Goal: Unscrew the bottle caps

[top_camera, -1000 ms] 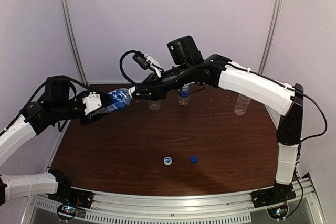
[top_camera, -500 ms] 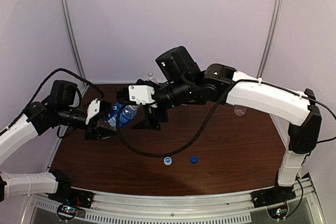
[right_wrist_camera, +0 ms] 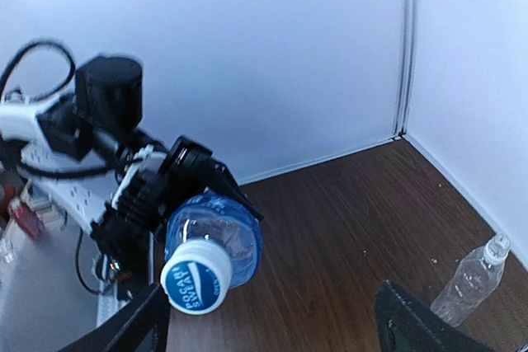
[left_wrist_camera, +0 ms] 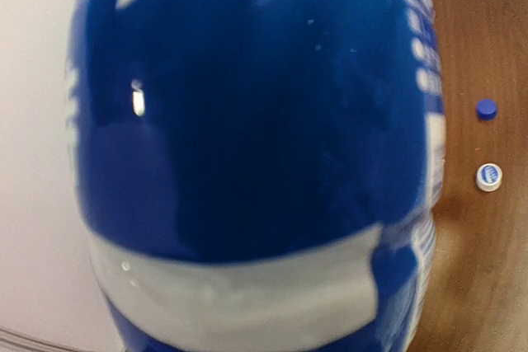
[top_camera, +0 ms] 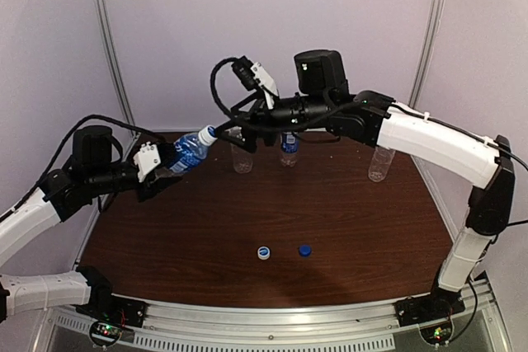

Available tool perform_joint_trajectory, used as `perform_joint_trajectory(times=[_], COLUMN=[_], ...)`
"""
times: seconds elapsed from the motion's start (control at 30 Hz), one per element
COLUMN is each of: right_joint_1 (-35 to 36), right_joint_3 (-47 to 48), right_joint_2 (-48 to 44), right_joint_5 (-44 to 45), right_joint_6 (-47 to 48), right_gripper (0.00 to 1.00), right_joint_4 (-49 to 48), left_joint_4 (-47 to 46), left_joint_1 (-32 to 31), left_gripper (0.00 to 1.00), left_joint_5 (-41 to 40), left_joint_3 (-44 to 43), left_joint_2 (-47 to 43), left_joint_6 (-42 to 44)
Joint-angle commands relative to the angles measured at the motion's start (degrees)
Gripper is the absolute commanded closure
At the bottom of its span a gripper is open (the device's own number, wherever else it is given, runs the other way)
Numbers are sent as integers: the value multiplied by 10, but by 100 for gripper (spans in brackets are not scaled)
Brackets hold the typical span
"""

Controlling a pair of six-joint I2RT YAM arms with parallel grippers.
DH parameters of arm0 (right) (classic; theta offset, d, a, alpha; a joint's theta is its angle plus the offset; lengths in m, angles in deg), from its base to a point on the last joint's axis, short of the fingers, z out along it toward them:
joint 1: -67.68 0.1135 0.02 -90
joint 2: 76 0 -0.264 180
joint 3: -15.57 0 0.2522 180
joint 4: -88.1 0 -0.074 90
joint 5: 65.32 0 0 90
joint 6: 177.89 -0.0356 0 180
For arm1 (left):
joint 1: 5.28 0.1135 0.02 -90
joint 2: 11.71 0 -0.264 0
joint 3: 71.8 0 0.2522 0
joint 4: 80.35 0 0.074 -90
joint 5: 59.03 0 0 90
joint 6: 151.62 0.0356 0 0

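My left gripper (top_camera: pixel 167 167) is shut on a blue-labelled bottle (top_camera: pixel 186 154), held tilted above the table's left side with its neck pointing up and right. The bottle's label (left_wrist_camera: pixel 247 121) fills the left wrist view and hides the fingers. Its white and blue cap (top_camera: pixel 208 132) is on the neck. In the right wrist view that cap (right_wrist_camera: pixel 195 278) faces the camera, close to the left finger of my right gripper (right_wrist_camera: pixel 268 331). The right gripper (top_camera: pixel 233 127) is open wide, its fingers apart from the cap. Two loose caps lie on the table, one white and blue (top_camera: pixel 264 252), one dark blue (top_camera: pixel 305 250).
Three more bottles stand at the back of the table: a clear one (top_camera: pixel 242 159), one with a blue label (top_camera: pixel 289 148) and a clear one at the right (top_camera: pixel 380 163). The walls close in behind and at the sides.
The right gripper, shut at the bottle's cap a second ago, has opened. Both arms dipped toward the table and came back up. The cap remains on the bottle.
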Motion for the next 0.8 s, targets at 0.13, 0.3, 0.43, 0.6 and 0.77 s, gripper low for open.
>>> perform_joint_trajectory(times=[0.13,0.3,0.43,0.6,0.77], right_joint_1=[-13,-13,-13,-12,-12], right_joint_3=[93,130,150,187,189], right_joint_2=[52,77,95,121,130], right_joint_5=[23,-1,-21,-19,-30], right_joint_6=[-266,-286,-297,-304,-309], right_gripper=[20,20,22,34,35], right_joint_4=[25,49,47,71,68], left_joint_4=[-168,-183,-185,-215,-219], left_joint_1=[-1,-2,-3,-7,-8], left_gripper=[66,67,67,67,67], left_joint_5=[-216,-233,-240,-256,-260], left_joint_3=[26,29,35,39,40], left_joint_2=[0,3,5,11,15], left_joint_6=[119,141,159,187,191])
